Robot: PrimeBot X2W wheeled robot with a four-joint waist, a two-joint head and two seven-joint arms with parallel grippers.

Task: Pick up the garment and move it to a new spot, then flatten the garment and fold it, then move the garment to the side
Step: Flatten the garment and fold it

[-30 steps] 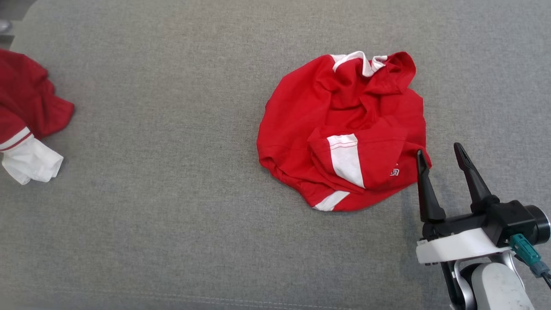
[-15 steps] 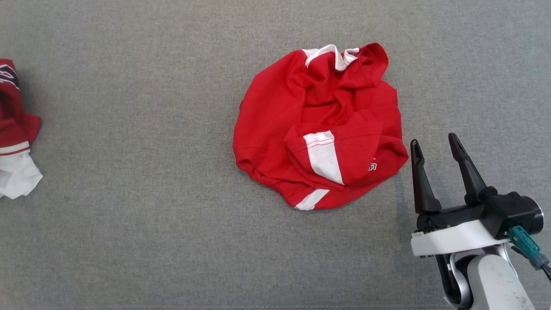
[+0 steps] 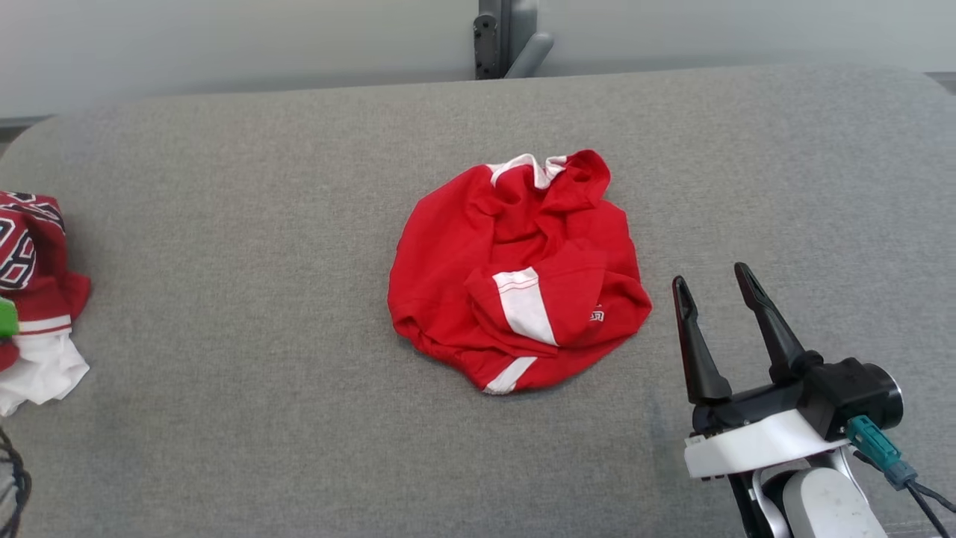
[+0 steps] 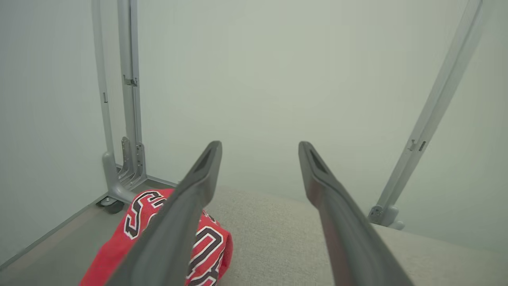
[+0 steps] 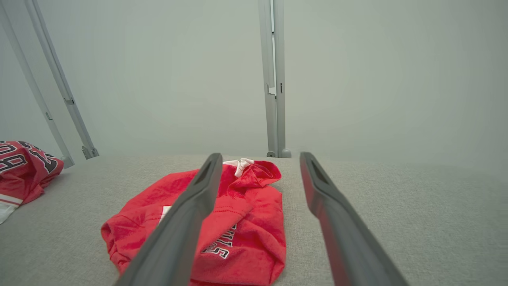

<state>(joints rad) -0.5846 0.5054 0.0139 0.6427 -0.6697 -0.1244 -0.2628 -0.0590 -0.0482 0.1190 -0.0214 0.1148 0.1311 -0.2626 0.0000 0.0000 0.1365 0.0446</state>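
A red garment with white trim lies crumpled in a round heap on the grey table, near the middle. The right wrist view shows the same garment ahead and left of the fingers. My right gripper stands open just right of the heap, apart from it, with nothing between its fingers. My left gripper is open too, empty, above the table's left end.
A pile of other red and white clothing sits at the table's left edge, and this pile lies ahead and to the left of my left gripper's fingers. A grey metal post rises behind the far edge. Grey frame posts stand by the pale wall.
The camera has lifted, so the whole scene has slid down and the far edge and wall came into view. My right gripper now stands a little clear of the garment's right edge.
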